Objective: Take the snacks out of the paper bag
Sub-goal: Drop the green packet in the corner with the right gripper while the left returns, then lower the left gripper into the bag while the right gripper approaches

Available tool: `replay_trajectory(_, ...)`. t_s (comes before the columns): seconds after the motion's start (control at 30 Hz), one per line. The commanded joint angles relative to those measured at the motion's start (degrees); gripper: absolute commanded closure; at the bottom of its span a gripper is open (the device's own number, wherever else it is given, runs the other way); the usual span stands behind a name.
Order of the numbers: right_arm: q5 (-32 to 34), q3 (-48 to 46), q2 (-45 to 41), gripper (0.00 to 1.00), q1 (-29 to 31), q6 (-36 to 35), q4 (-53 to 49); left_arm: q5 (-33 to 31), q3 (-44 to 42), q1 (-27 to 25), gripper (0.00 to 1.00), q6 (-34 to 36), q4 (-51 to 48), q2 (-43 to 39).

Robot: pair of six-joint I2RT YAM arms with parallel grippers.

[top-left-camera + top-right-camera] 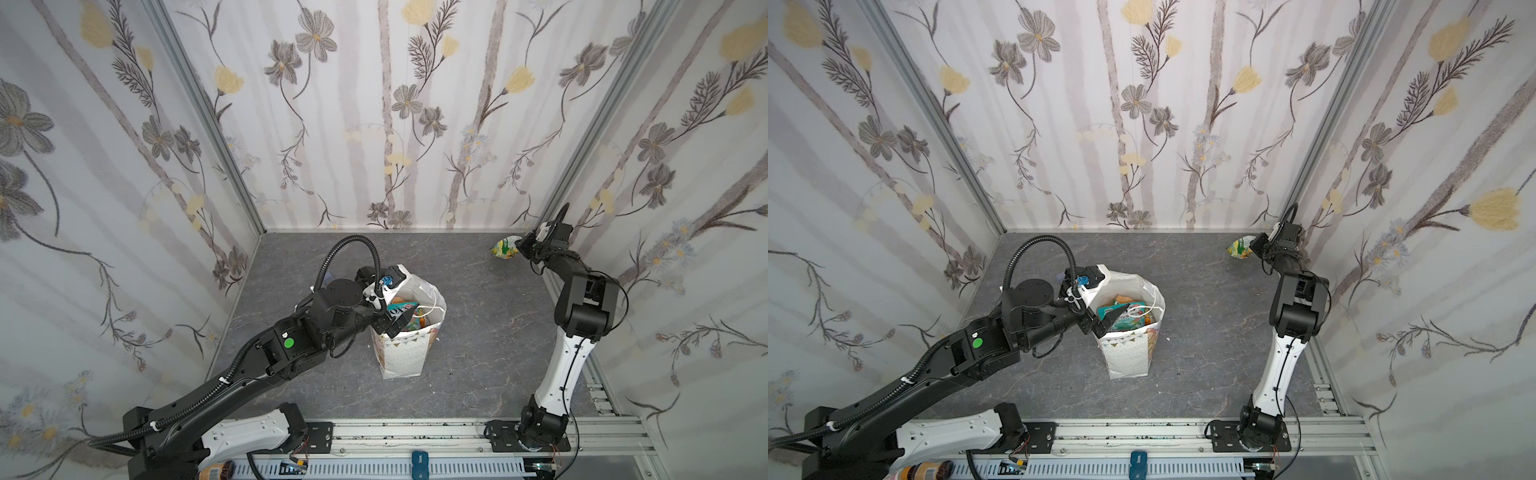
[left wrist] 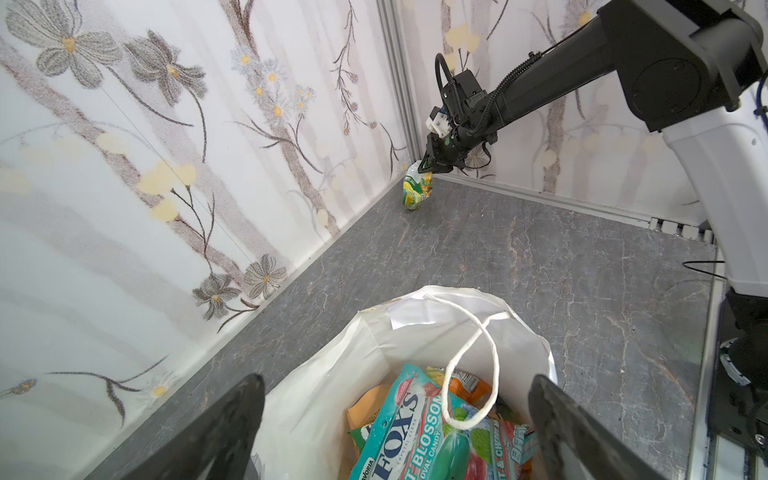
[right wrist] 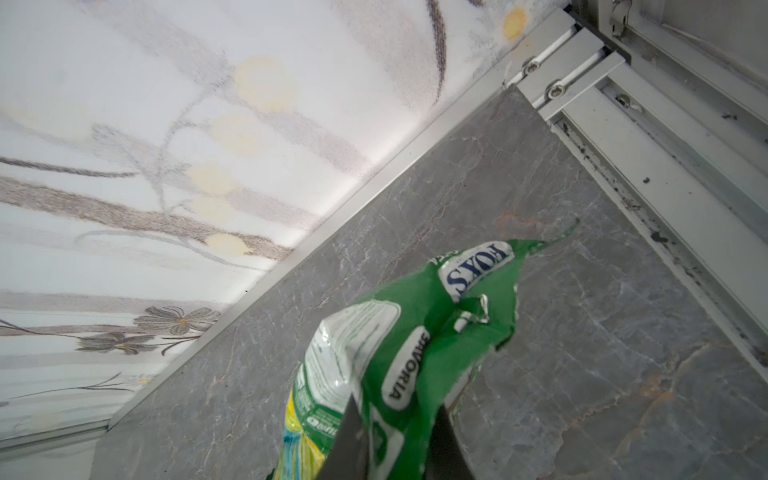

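The white paper bag (image 1: 405, 349) stands upright near the middle of the grey marbled worktop (image 1: 478, 332), its mouth wide open. It shows in both top views, printed with bunting flags and small dots on its front. Most of the snacks lie inside it. From the left wrist view, a teal Fox's candy packet (image 2: 399, 419) lies uppermost. An orange packet (image 2: 469, 382) sits behind it, and a tan-brown packet (image 2: 365, 409) is tucked against the bag's wall beside it. One white cord handle (image 2: 495, 370) has flopped inward, and its loop rests on the teal packet.

The left hand (image 2: 397, 382) hangs at the bag's mouth, on the rim nearest its own arm. Its two dark fingers (image 2: 232, 415) are spread wide apart and hold nothing. In a top view, one finger reaches over the opening above the teal packet.

Well away from the bag, in the far right corner of the worktop, the right hand (image 1: 518, 242) is clamped on a green Fox's packet (image 1: 505, 248). It pinches the packet at one crumpled end, and the rest of the packet droops below the fingers, green with yellow print lower down. It hangs close to the flowered wall (image 1: 374, 124) and low over the worktop. I cannot tell whether its lower end touches the surface.
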Motion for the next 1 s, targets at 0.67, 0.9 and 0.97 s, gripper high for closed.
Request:
replay_trajectory(0.67, 7.6, -5.3, -15.2, 0.13, -0.8, -7.8, -9.8, -2.2, 6.9, 0.2, 0.00, -14.9, -7.8, -1.1)
replay_trajectory(0.9, 4.7, -13.6, -31.0, 0.11, -0.2, -9.2, -9.0, -2.5, 10.7, 0.5, 0.00, -23.4, -11.7, 1.4)
replay_trajectory(0.97, 3.3, -17.0, -36.9, 0.11, 0.4, -9.1, -8.1, -3.6, 12.9, 0.9, 0.00, -25.6, -13.8, 3.0)
